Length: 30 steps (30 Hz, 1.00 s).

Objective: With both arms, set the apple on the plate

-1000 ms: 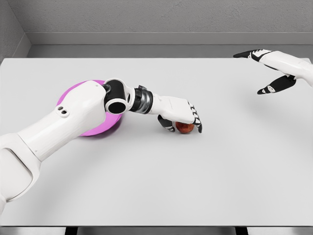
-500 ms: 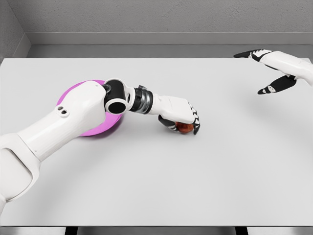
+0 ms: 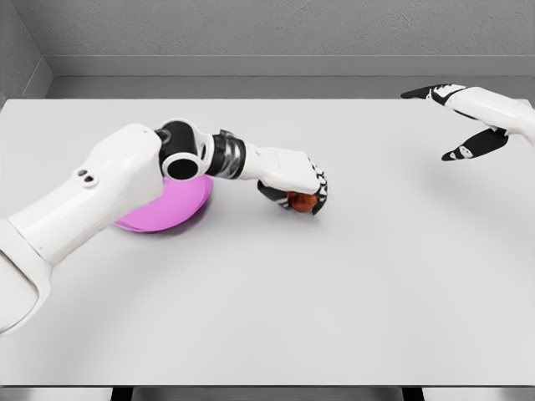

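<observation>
gripping the apple in the curled left hand, now lifted and drawn nearer the purple plate than a moment ago; carrying under way. right hand spread wide, holding nothing, far right.

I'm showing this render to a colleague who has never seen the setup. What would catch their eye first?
Probably the big white left arm sweeping in from the lower left, its left hand curled around a small red apple near the middle of the white table. Next, the bright pink plate, partly hidden under that arm. The right hand hangs open at the far right.
</observation>
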Tool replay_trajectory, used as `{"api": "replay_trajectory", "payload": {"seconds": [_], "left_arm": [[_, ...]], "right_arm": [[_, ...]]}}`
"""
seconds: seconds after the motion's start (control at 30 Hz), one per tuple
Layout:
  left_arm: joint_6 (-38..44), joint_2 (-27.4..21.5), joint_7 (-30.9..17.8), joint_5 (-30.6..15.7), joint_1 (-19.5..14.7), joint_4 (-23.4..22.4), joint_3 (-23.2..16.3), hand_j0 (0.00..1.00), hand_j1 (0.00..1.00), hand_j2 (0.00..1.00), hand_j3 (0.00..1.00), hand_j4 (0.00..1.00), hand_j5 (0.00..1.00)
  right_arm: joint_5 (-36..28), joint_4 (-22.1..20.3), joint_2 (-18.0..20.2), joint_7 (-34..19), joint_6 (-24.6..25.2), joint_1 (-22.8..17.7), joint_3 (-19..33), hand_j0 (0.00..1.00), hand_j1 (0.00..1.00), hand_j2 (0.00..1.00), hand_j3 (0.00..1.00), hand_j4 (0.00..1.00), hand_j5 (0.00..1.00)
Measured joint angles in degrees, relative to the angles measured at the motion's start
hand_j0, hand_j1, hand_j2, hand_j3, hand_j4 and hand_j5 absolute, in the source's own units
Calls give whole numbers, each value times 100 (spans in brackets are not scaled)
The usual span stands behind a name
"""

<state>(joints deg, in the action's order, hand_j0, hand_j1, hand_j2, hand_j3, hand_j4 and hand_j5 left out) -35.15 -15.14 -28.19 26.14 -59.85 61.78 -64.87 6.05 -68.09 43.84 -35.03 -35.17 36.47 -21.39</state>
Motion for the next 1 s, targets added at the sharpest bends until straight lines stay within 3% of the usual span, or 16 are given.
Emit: {"api": "replay_trajectory", "payload": {"seconds": [0.17,0.4,0.53,0.7,0.8,0.93,1.0], "left_arm": [[-1,-735,-4,-443,-9,322,265,49,49,49,49,49,49],[-2,-2130,-15,-1112,18,903,635,49,49,49,49,49,49],[-7,-2537,-29,-1185,61,848,738,49,49,49,49,49,49],[-6,-2678,-45,-1197,202,740,760,53,53,53,53,53,53],[-4,-2690,-38,-1209,237,719,754,63,63,63,63,63,63],[0,-2688,-17,-1224,290,708,744,88,88,88,88,88,88],[1,-2686,-11,-1230,299,706,743,92,92,92,92,92,92]], "right_arm": [[0,0,-9,0,0,0,0,100,100,100,100,100,100],[0,0,-11,0,0,9,0,100,100,100,100,100,100],[0,0,5,0,0,0,0,100,100,100,100,100,100],[0,0,11,0,0,-9,0,100,100,100,100,100,100],[0,0,12,0,0,-9,0,100,100,100,100,100,100],[0,0,9,0,0,-26,0,100,100,100,100,100,100],[0,0,3,0,0,-26,0,100,100,100,100,100,100]]}}
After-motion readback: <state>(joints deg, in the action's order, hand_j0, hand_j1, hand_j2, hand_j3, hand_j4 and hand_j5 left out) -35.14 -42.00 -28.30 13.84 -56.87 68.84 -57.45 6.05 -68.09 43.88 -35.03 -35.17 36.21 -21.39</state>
